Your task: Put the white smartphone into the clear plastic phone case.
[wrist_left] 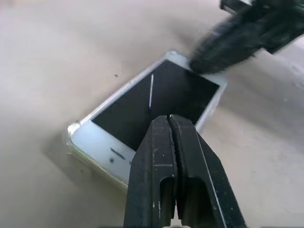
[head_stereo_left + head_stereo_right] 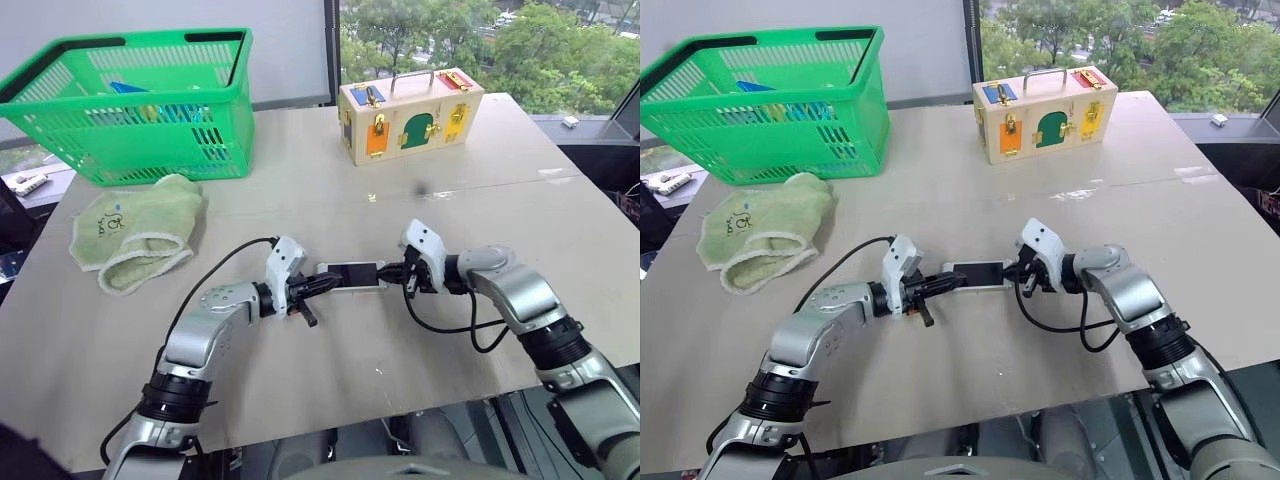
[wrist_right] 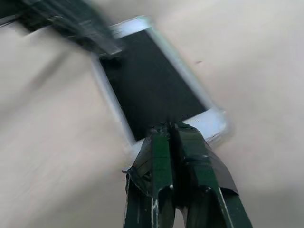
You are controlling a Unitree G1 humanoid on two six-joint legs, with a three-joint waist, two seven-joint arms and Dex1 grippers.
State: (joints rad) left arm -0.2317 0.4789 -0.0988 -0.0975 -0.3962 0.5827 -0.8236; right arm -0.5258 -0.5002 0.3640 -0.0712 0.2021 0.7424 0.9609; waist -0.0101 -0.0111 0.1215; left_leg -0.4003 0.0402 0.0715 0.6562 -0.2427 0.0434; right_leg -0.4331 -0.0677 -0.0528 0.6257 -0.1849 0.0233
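Phone flat on desk, a hand bearing on each end.
White smartphone (image 2: pixel 351 274) lies screen-up mid-desk (image 2: pixel 330 180) between left hand (image 1: pixel 172 124) and right hand (image 3: pixel 172 127), both pressed together, probably seating it in the clear case (image 1: pixel 71 142).

The white smartphone (image 2: pixel 351 275), black screen up with white bezels at both ends, lies flat and crosswise on the table before me, a thin clear plastic phone case (image 1: pixel 76 145) edging its rim.
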